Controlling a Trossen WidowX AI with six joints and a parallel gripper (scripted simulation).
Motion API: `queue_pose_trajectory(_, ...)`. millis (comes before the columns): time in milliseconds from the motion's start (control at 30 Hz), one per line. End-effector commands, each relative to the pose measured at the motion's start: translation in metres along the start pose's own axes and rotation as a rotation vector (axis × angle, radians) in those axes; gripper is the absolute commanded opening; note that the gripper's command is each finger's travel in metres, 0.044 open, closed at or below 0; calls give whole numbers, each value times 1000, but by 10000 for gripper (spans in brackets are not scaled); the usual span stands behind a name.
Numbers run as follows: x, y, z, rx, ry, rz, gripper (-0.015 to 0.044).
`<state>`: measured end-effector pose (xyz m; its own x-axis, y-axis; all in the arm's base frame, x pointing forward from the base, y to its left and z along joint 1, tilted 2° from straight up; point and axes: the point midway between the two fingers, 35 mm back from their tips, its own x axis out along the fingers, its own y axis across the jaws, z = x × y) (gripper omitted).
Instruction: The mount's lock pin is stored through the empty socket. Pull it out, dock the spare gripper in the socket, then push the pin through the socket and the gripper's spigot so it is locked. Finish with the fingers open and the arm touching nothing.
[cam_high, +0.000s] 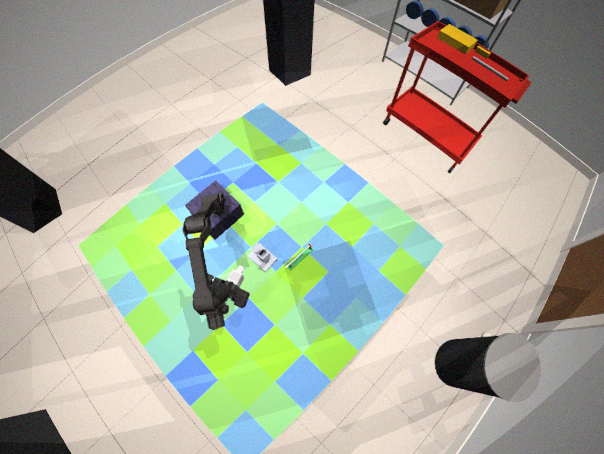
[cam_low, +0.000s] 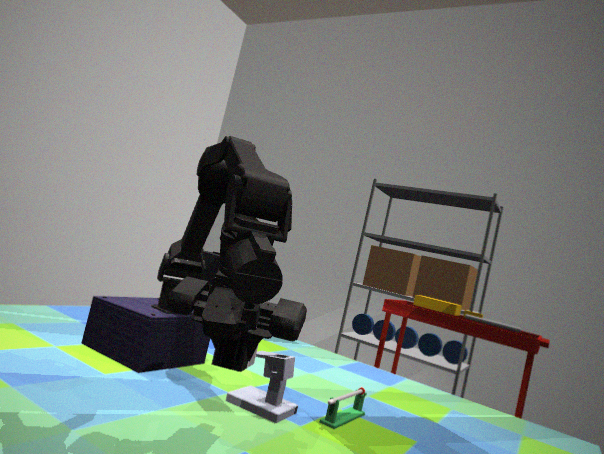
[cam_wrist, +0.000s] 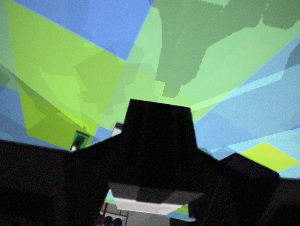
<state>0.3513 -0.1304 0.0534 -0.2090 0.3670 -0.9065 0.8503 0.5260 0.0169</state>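
Now the gripper (cam_high: 237, 286) (cam_low: 236, 345) (cam_wrist: 153, 142), its fingers partway apart, is clamped on the spare gripper (cam_high: 236, 276) (cam_wrist: 150, 204).

Wrist view: the green stand (cam_wrist: 80, 139) is small, its far parts indistinct; dark fingers and the lower picture edge obscure the scene beyond. Top view: the mount's socket (cam_high: 263, 254) is too small to resolve; the shelf unit (cam_high: 390, 35) is cut off above.
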Motion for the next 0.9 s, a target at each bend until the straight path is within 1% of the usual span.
queue_pose_trajectory(0, -5, 5, -8, -47, -39, 11, 0)
queue_pose_trajectory(867, -18, 25, -50, -320, -292, 83, 0)
